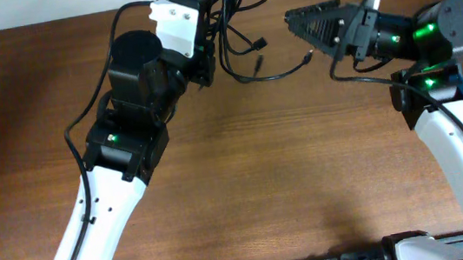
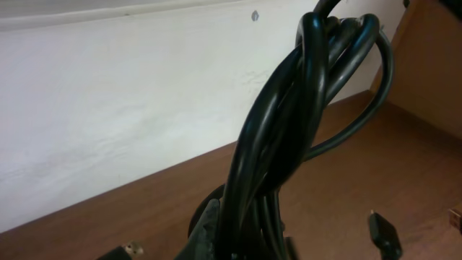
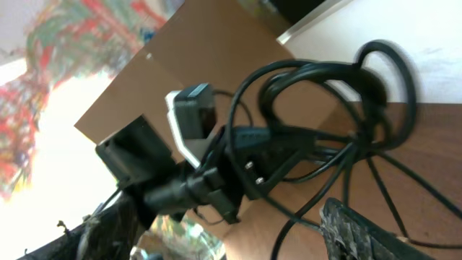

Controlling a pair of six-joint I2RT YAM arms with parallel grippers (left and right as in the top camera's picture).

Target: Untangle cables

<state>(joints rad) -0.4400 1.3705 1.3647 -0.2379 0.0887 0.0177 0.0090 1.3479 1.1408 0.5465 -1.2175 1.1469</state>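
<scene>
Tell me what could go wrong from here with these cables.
1. The left gripper clamps the whole twisted bundle of cables; pulling one strand may tighten the twist instead of freeing it.
2. The open right gripper sits close to a loose plug end and the left gripper; reaching in could snag a loop or bump the other arm.

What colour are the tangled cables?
Black. The cables show best in the left wrist view.
</scene>
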